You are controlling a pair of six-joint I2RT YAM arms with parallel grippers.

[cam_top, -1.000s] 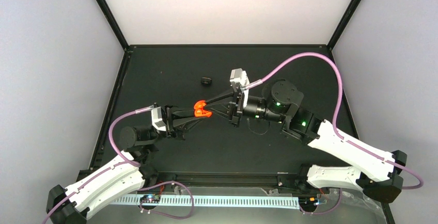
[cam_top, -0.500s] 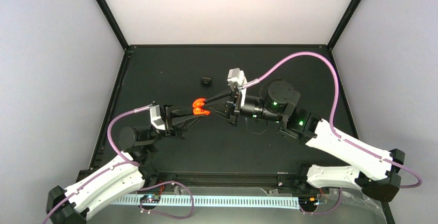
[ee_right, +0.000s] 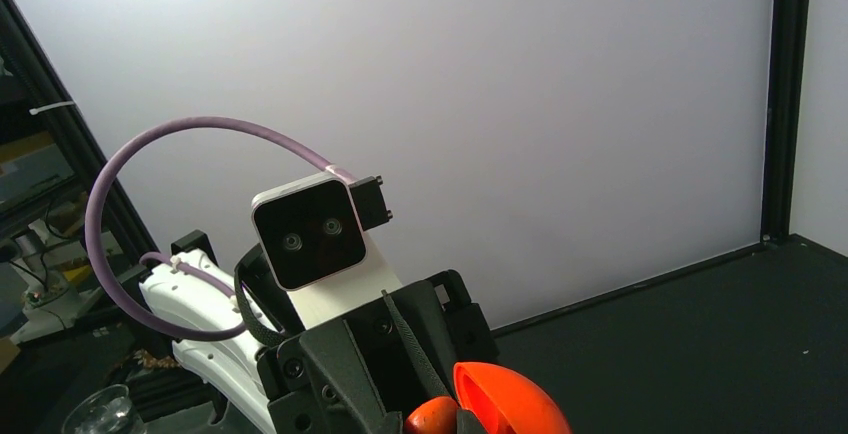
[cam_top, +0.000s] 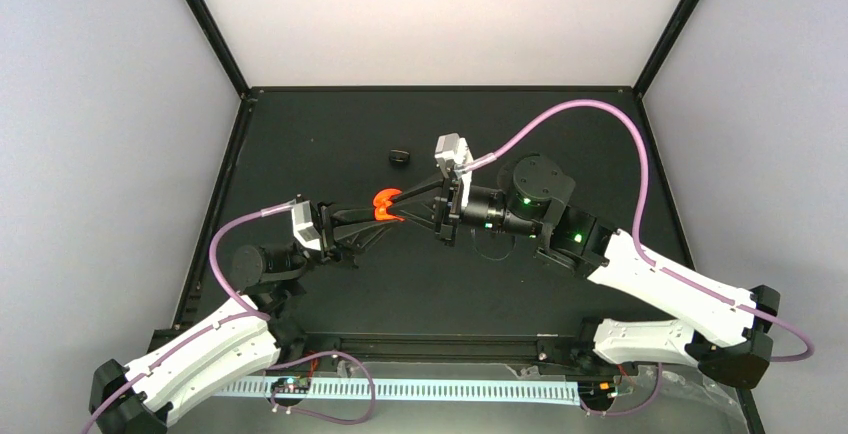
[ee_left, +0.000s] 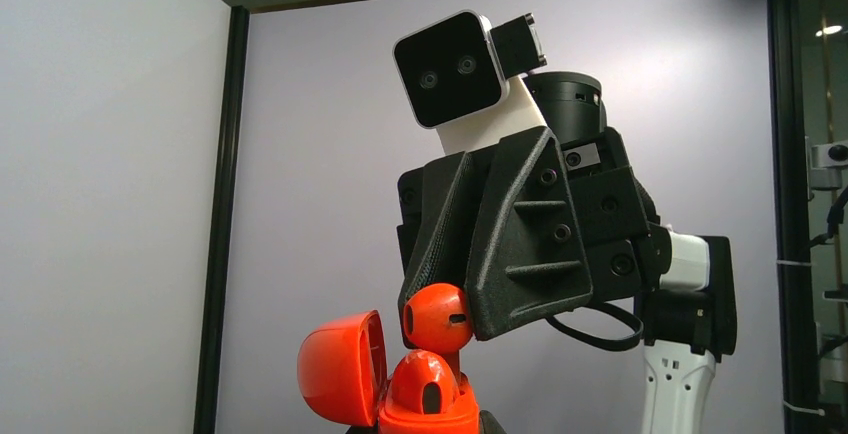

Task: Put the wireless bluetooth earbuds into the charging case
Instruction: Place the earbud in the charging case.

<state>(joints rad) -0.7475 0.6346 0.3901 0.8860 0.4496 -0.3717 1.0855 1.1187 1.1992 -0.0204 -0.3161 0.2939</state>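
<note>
Seating the second earbud (ee_left: 437, 316) into the open charging case (ee_left: 430, 418), held in mid-air between both arms.
Left tool (cam_top: 377, 216) is clamped on the case, lid (ee_left: 340, 369) hinged open; one earbud (ee_left: 424, 382) already sits in its socket. Right tool (cam_top: 396, 198) is clamped on the second earbud, just above the case and not yet seated. Beyond, a small black object (cam_top: 400, 157) lies on the worktop (cam_top: 300, 144), well apart; it does not appear to obstruct insertion.

Small blk lump (cam_top: 400, 157) sits on blk table (cam_top: 300, 134), far side; pale walls (cam_top: 440, 14) around.
</note>
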